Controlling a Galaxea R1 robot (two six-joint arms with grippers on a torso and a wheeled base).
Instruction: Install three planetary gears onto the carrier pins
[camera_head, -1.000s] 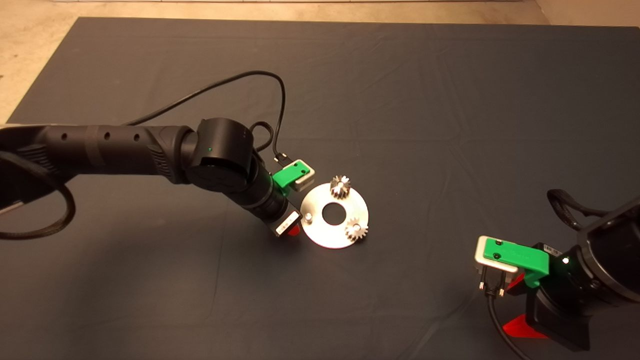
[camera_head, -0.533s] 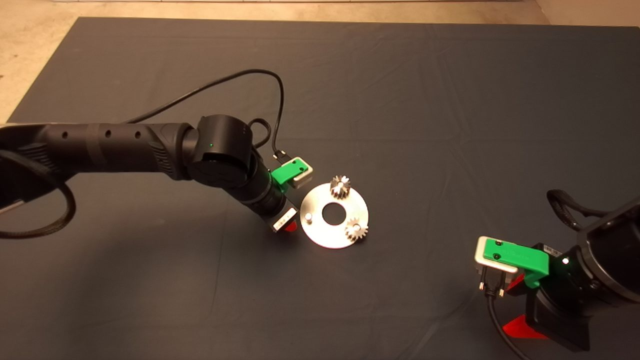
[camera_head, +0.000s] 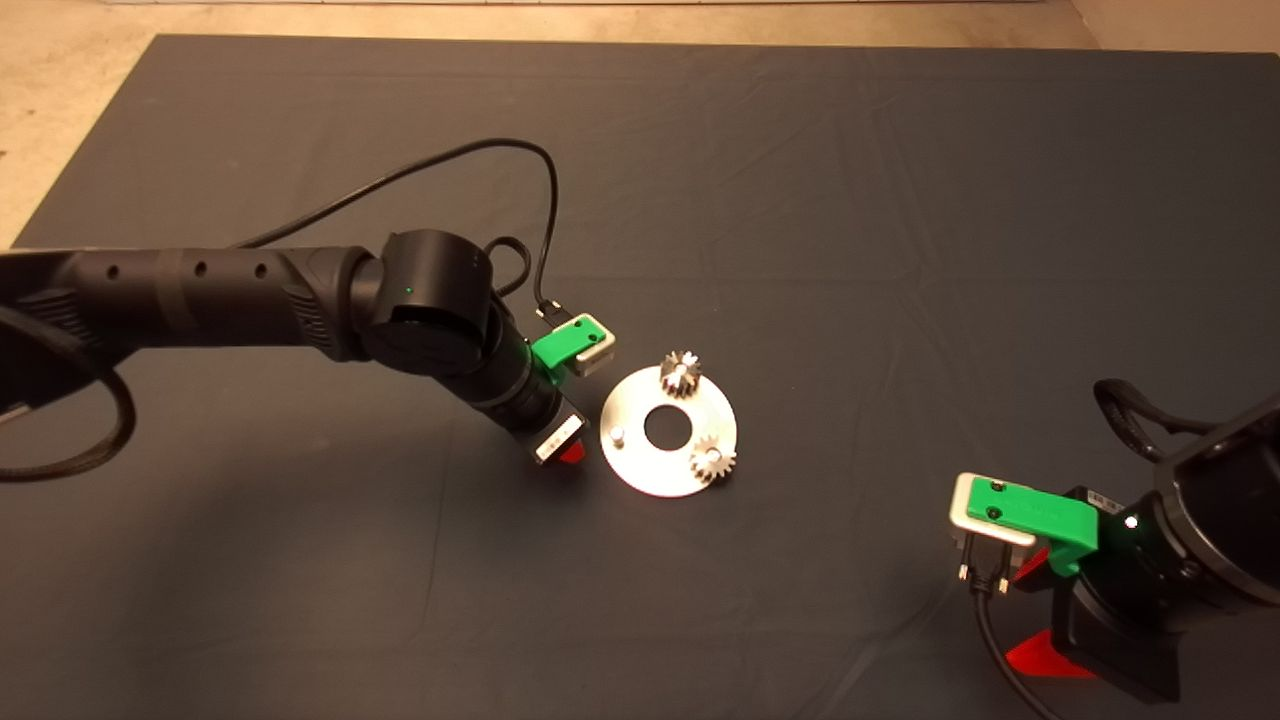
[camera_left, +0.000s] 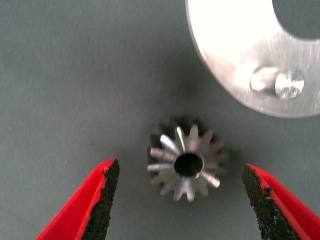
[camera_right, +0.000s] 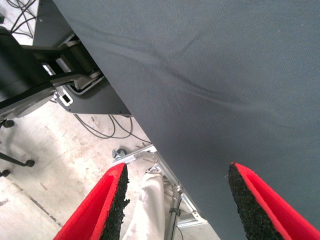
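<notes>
The shiny round disc (camera_head: 640, 472) lies mid-mat with three carrier pins. Two planetary gears sit on pins: one at the far side (camera_head: 680, 373), one at the near right (camera_head: 713, 460). The left pin (camera_head: 617, 434) is bare and also shows in the left wrist view (camera_left: 278, 83) on the disc (camera_left: 235, 45). A third gear (camera_left: 187, 165) lies flat on the mat just off the disc's left edge. My left gripper (camera_left: 180, 169) hangs over it, open, one finger on either side and neither touching. In the head view the left gripper (camera_head: 563, 450) hides this gear. My right gripper (camera_head: 1036, 612) waits open at the lower right.
A black cable (camera_head: 470, 165) loops from the left wrist over the mat behind the arm. The right wrist view shows the mat's edge (camera_right: 150, 135) with floor, cables and frame parts (camera_right: 60, 80) beyond it, between that gripper's (camera_right: 177, 167) red fingers.
My left arm has drifted a little to the left, away from the disc's edge. The disc, the two mounted gears and the right arm have stayed put.
</notes>
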